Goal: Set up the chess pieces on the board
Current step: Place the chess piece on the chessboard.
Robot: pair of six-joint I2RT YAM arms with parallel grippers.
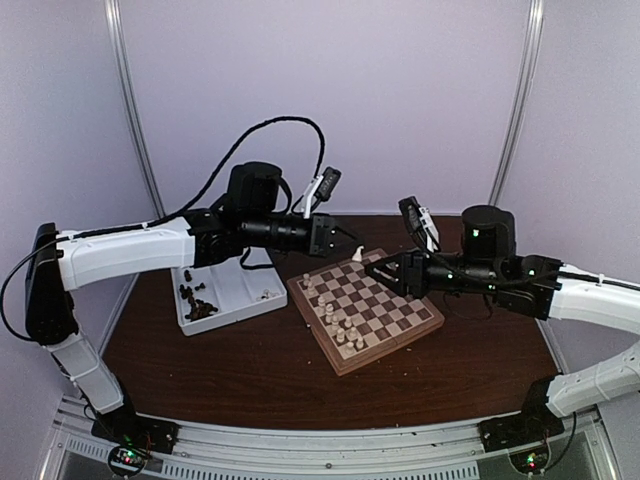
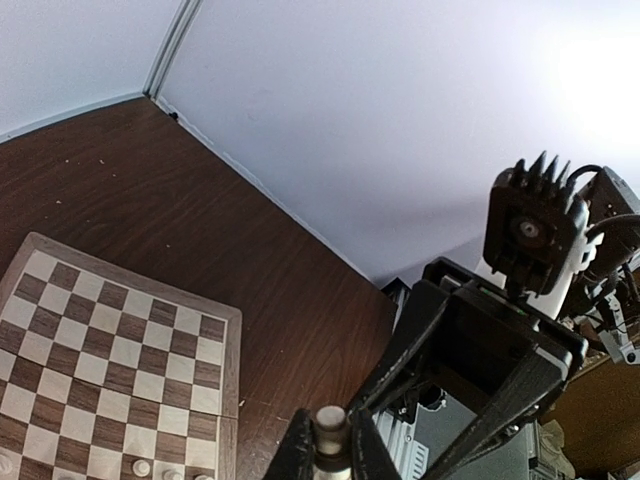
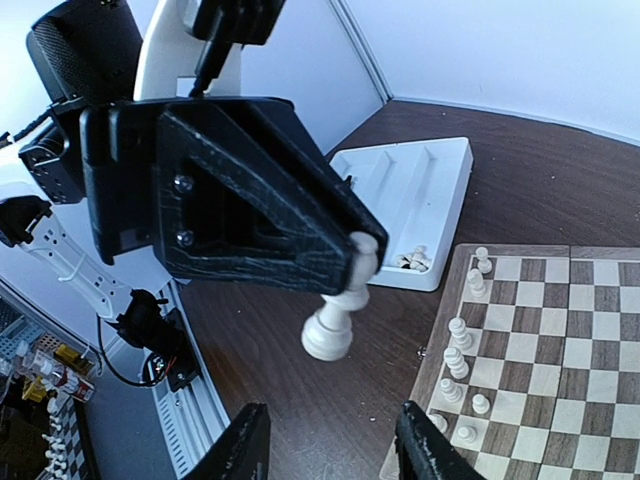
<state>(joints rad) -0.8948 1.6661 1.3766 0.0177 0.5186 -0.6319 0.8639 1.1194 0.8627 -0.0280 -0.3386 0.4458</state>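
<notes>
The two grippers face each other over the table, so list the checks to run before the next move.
1. Left gripper shut on the white chess piece: ok.
2. Right gripper open: ok.
3. Piece between the right fingers: not ok, it is short of them.
4. Piece upright: ok, roughly.
5. Bare squares on the chessboard: ok.

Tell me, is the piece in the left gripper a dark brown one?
No, the left gripper pinches a cream-white piece by its top, clear of the table.
</notes>
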